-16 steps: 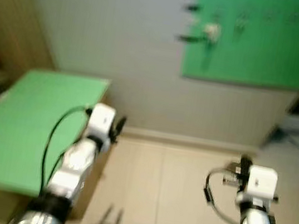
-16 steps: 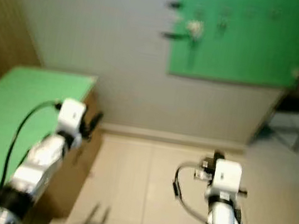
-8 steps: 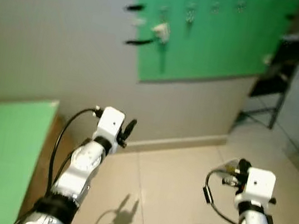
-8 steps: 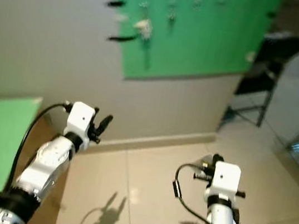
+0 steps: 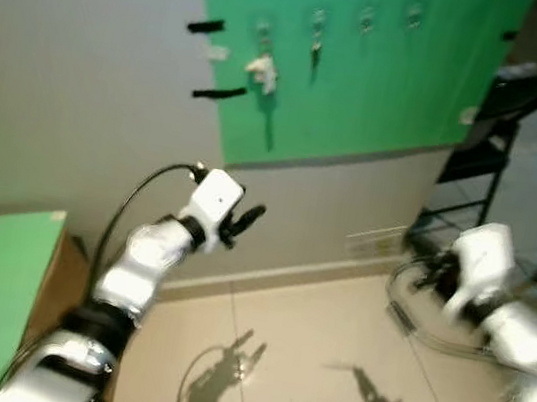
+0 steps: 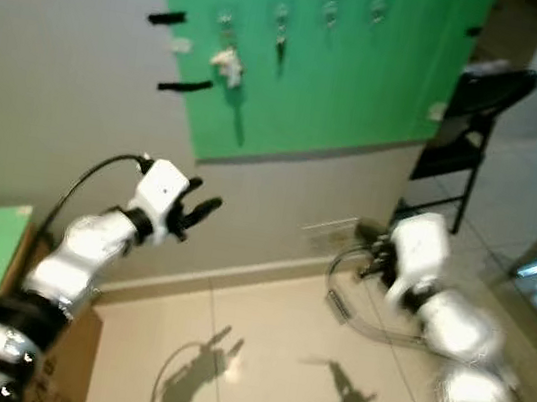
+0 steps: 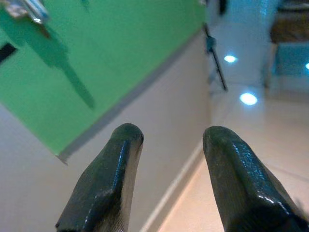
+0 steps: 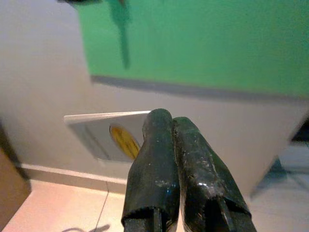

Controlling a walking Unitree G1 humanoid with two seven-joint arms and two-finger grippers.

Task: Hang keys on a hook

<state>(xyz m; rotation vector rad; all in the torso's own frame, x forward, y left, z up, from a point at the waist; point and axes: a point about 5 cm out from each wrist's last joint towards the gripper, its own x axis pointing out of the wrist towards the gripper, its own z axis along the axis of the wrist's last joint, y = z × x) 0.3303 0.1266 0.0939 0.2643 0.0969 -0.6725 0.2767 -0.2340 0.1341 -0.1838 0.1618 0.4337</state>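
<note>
The right wrist view shows the right gripper (image 8: 171, 121) pressed together on a white tag (image 8: 108, 130) (yellow mark on it), blurred in the head views. Left gripper (image 7: 166, 137) is apart, empty. Hooks (image 5: 319, 22) sit on the green board (image 5: 387, 87) at 12 o'clock.

No text, number or brand can be read anywhere. A white label (image 8: 108, 133) in the right gripper bears a yellow mark, too blurred to read.
</note>
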